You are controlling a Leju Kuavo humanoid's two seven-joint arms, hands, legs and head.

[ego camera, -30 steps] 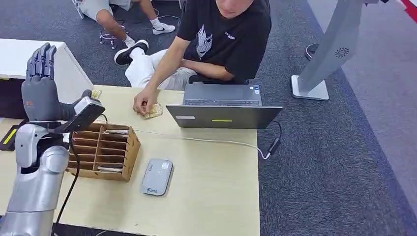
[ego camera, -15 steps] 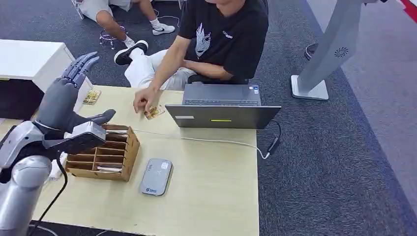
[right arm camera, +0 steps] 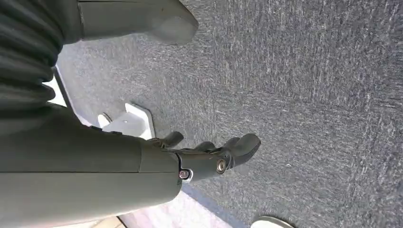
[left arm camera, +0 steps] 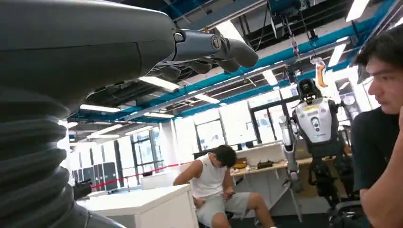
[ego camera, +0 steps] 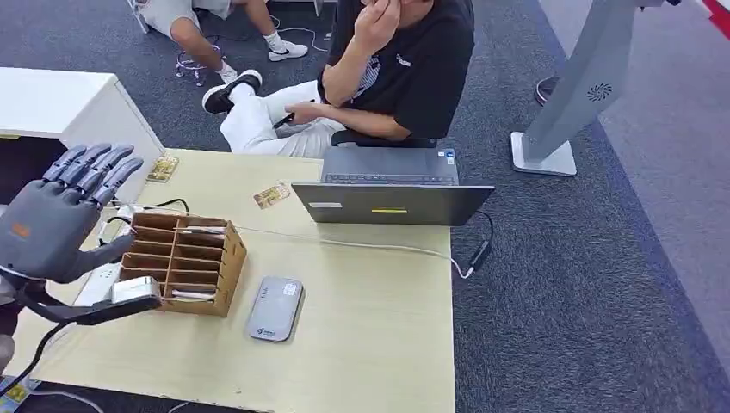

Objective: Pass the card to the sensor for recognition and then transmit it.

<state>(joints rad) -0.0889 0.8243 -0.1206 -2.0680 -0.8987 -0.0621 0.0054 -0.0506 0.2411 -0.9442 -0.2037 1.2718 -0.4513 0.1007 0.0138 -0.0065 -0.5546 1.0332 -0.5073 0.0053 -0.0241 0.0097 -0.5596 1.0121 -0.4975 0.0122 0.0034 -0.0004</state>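
Observation:
A yellowish card [ego camera: 271, 195] lies flat on the wooden table [ego camera: 370, 327], just left of the laptop. A second card [ego camera: 162, 169] lies near the table's far left corner. The grey card sensor [ego camera: 275, 310] sits flat toward the front, right of a wooden slotted box [ego camera: 182, 262]. My left hand [ego camera: 58, 217] hovers over the table's left edge, beside the box, with its fingers [left arm camera: 216, 47] spread and nothing in it. My right hand [right arm camera: 157, 161] hangs over the grey carpet, fingers apart, holding nothing.
A person in a black shirt [ego camera: 405, 60] sits behind the table with one hand raised to the face. An open laptop [ego camera: 392, 191] stands at the back, and its cable [ego camera: 387, 248] runs across the table. A white cabinet [ego camera: 60, 103] is at the far left and a grey stand [ego camera: 568, 112] at the right.
The person's hand left the card on the table and rose to the face. My left hand came down from upright and drew back toward the table's front left.

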